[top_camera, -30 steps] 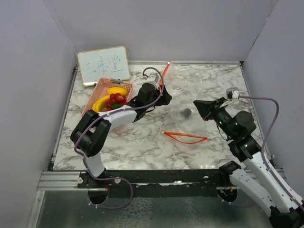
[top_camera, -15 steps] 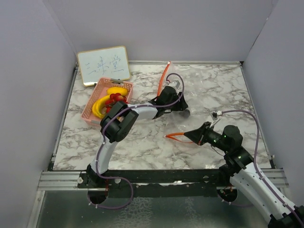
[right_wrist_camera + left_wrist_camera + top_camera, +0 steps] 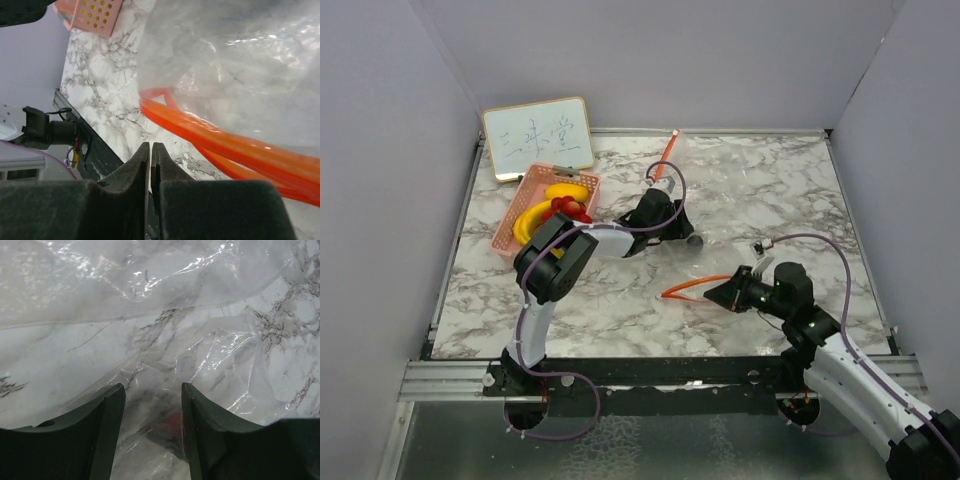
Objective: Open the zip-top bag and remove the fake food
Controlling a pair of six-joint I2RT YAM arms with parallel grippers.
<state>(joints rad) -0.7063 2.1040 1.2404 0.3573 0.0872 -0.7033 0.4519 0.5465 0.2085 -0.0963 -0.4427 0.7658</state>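
The clear zip-top bag lies crumpled on the marble table, its orange zip strip at the near side. My left gripper is open and low over the bag. In the left wrist view a dark reddish piece shows under the plastic between the jaws. My right gripper is shut, its tips just short of the orange zip; I see nothing between its jaws. A yellow banana, a yellow piece and a red berry cluster lie in the pink basket.
A small whiteboard leans at the back left behind the basket. The orange zip of a second clear bag lies near the back. Grey walls close in the table on three sides. A metal rail runs along the near edge.
My left gripper swung from beside the basket out over the bag, then drew back a little left. My right gripper dropped from the middle right to the near zip strip, which has shifted left.
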